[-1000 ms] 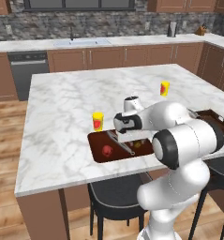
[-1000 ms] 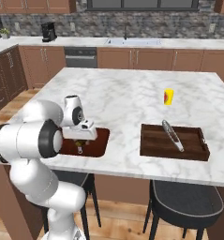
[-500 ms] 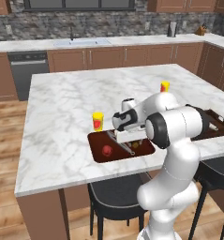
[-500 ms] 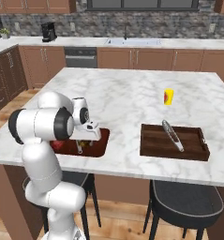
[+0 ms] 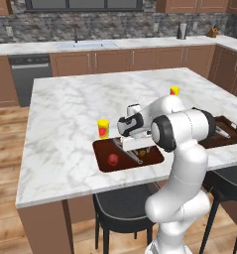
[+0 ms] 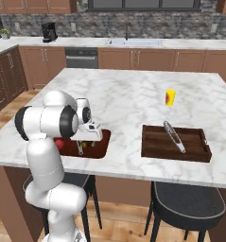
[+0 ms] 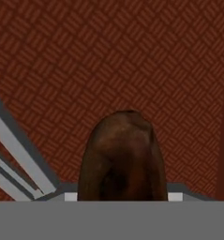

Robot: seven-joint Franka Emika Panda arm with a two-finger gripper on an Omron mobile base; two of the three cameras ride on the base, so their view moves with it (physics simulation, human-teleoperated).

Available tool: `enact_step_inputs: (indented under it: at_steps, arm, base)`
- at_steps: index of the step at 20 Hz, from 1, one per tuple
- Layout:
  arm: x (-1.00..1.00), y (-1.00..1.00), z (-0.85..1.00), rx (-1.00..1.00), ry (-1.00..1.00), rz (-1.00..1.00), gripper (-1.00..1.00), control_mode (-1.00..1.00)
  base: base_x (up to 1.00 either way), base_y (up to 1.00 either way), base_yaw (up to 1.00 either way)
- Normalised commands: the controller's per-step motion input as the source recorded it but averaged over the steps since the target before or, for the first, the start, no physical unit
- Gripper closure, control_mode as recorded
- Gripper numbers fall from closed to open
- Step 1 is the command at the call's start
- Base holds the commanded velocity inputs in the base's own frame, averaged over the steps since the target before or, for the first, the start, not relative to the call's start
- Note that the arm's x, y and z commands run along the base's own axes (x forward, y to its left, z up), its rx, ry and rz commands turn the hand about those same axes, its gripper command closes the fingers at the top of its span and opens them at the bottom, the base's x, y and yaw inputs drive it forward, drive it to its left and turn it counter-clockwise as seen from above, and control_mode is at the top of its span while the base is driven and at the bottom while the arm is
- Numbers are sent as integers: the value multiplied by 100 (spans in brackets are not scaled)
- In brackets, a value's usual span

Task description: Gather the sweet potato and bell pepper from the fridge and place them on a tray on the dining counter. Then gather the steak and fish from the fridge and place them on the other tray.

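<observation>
Sweet potato point(image 7: 120, 157) — the brown lump — sits right between the gripper's point(image 5: 140, 155) jaws, close up in the hand view, with the woven red floor of the tray point(image 5: 154, 158) just under it. The jaws are squeezed tight, and they look to be holding the sweet potato low over this tray. Some grey metal tongs point(image 5: 131, 154) lie in the tray just beside it. A small red thing, most likely the bell pepper point(image 5: 112, 158), rests in the tray's left part, a little apart from the gripper. The tray lies near the front edge of the marble dining counter point(image 5: 70, 119), and a yellow cup point(image 5: 104, 128) stands just behind it. A second tray point(image 6: 176, 144) lies well apart on the same counter, with its own tongs but no food — so I think the robot is only on the first half of the job, setting down the sweet potato. Next it should let go gently, lift straight up so it does not bump the tongs, then go to the fridge for the steak and fish.
</observation>
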Motion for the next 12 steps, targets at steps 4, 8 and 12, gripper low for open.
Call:
enact_step_inputs:
  at_steps: [4,8,12]
  arm:
    - [-1,-6,-16,0,-5,0,-100,-100]
    - [-22,-2,5,0,-13,0,-100,-100]
    - [-39,-4,41,0,-20,0,-100,-100]
  base:
    - [0,0,0]
    - [0,0,0]
    - [0,0,0]
